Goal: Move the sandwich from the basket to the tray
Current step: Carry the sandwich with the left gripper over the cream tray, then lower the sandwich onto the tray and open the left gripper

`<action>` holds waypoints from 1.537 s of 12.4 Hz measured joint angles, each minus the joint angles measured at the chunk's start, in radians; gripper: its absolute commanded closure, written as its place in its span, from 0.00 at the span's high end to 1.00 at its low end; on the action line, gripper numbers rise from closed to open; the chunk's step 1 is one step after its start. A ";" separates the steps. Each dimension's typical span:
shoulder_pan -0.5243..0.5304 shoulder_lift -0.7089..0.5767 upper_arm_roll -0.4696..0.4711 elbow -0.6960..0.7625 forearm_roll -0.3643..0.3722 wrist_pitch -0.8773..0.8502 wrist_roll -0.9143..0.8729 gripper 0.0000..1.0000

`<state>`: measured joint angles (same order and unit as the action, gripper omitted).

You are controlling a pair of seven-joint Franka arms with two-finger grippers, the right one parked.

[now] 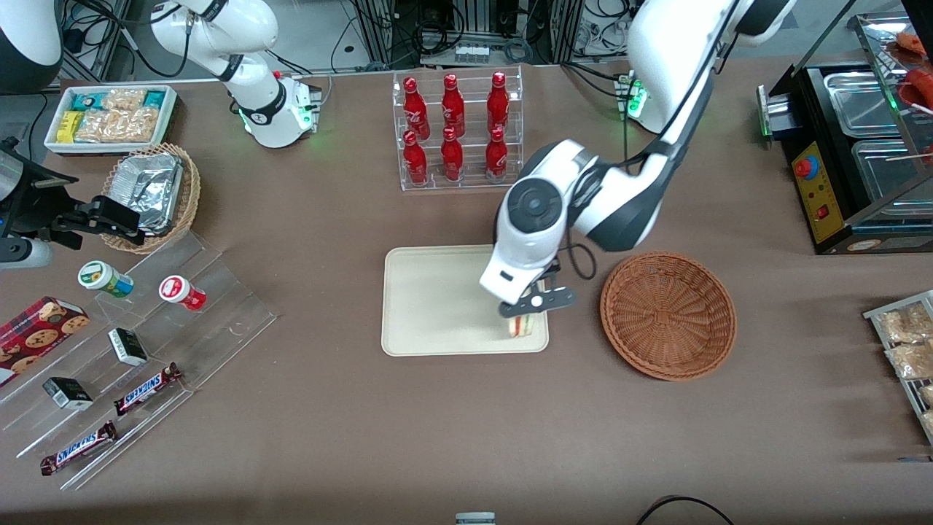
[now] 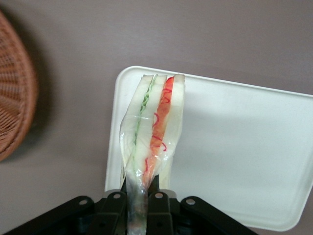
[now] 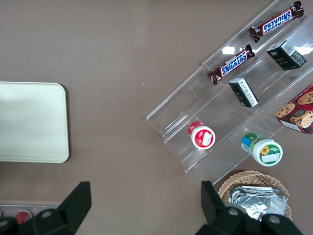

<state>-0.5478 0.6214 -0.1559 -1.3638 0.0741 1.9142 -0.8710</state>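
Note:
My left gripper hangs over the corner of the cream tray nearest the basket, shut on the sandwich. The wrist view shows the plastic-wrapped sandwich, white bread with green and red filling, pinched at its thin end between the black fingers of the gripper, with the tray under it. The reddish-brown wicker basket lies beside the tray toward the working arm's end of the table, with nothing in it; its rim shows in the wrist view.
A clear rack of red bottles stands farther from the front camera than the tray. Toward the parked arm's end are a clear stepped shelf with snacks, a tan basket of foil packets and a white bin of snack packets. A black appliance stands past the basket.

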 measured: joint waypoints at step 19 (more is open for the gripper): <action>-0.121 0.239 0.002 0.128 0.096 0.082 -0.112 0.99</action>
<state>-0.6686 0.8602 -0.1535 -1.2355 0.1705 1.9963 -0.9830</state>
